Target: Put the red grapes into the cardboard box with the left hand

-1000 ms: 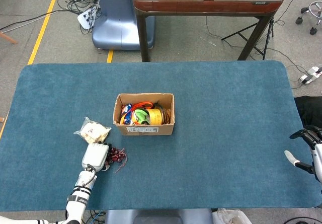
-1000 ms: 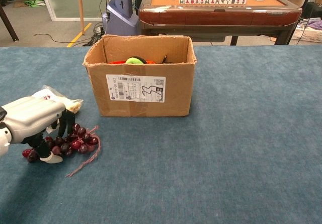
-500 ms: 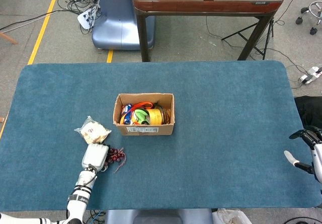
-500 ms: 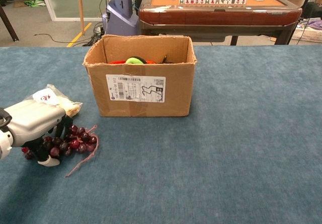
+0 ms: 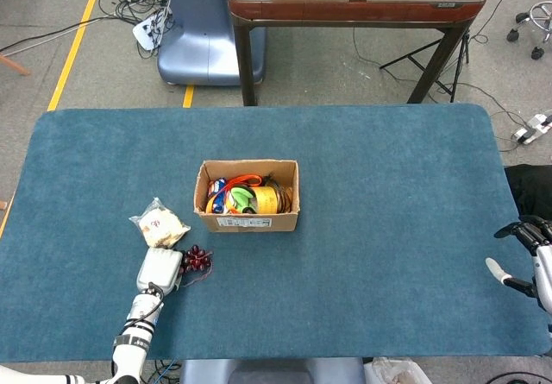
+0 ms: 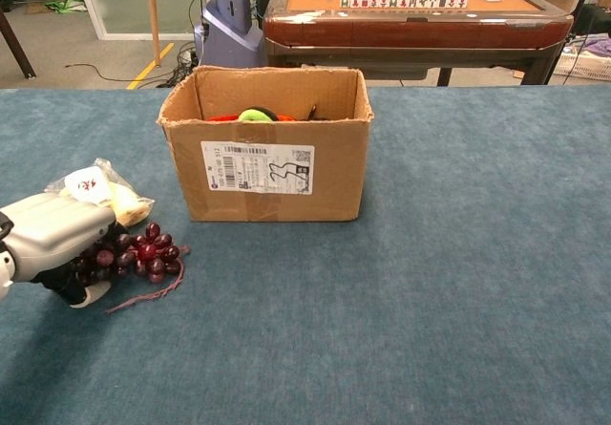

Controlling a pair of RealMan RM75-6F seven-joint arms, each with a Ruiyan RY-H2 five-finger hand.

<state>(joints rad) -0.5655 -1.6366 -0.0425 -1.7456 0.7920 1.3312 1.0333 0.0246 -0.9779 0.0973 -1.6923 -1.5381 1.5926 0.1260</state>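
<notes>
A bunch of dark red grapes [image 6: 138, 252] [image 5: 197, 261] is gripped by my left hand [image 6: 57, 245] [image 5: 159, 271], left of the box and in front of it. The bunch rests on the blue cloth, with a stem strand lying beside it. The open cardboard box [image 6: 267, 147] [image 5: 248, 198] stands mid-table with a label on its front and holds several colourful items. My right hand [image 5: 522, 259] is held above the table's right edge, fingers spread and holding nothing.
A clear packet with a snack [image 6: 98, 190] [image 5: 158, 223] lies just behind my left hand. The blue table cloth [image 5: 388, 194] stretches wide to the right of the box. A wooden mahjong table [image 6: 420, 10] stands beyond the far edge.
My left hand has closed on the grapes but not yet lifted them. The right hand has not moved.
</notes>
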